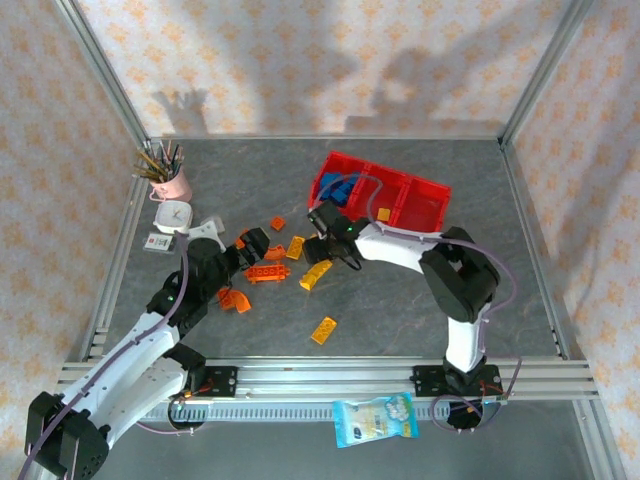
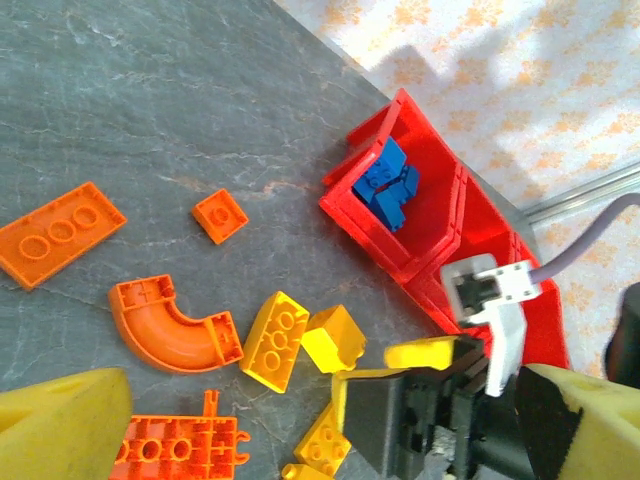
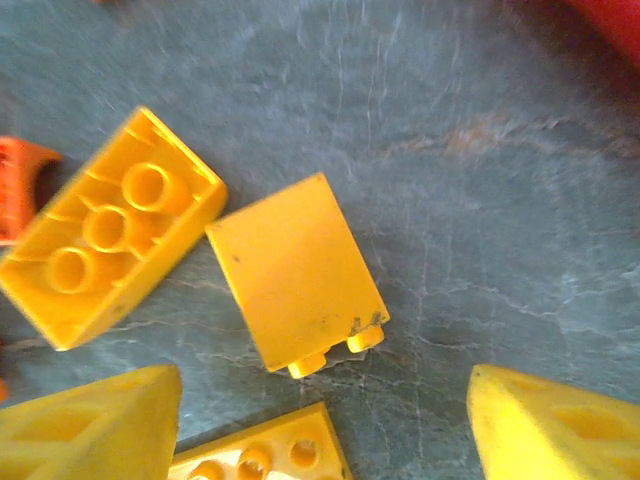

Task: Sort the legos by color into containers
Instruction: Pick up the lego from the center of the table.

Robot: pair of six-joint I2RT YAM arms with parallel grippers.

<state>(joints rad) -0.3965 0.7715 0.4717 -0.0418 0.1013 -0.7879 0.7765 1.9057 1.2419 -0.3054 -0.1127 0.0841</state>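
Packet point(image 1: 375, 420) on the near rail and small card point(image 1: 157, 241) by the pink cup point(image 1: 172, 182): print too small to read.

Your right gripper point(image 3: 320, 430) stands wide with nothing between the fingers. It hangs over a yellow brick point(image 3: 300, 270) lying on its side, smooth face up and studs toward the gripper. Its long axis runs roughly up-down in the wrist view, slightly tilted. Just beside it on the left is a second yellow brick point(image 3: 110, 230), hollow side up, long axis diagonal.

Your left gripper point(image 2: 325, 410) is also wide and holds nothing. An orange arch point(image 2: 172, 325) lies flat ahead of it, concave side toward the red containers point(image 1: 385, 195).

The containers sit far, right of centre, with their long axis slanting from far-left to near-right in the top view. Blue legos point(image 1: 340, 190) are in the leftmost bin and one small yellowish-orange piece point(image 1: 383, 213) is in the middle bin. The loose legos lie on the table point(image 1: 400, 300), mostly between and near your two grippers.

Open room: bare table near and right of the containers, out to the right rail. The far-left corner is crowded by the cup.
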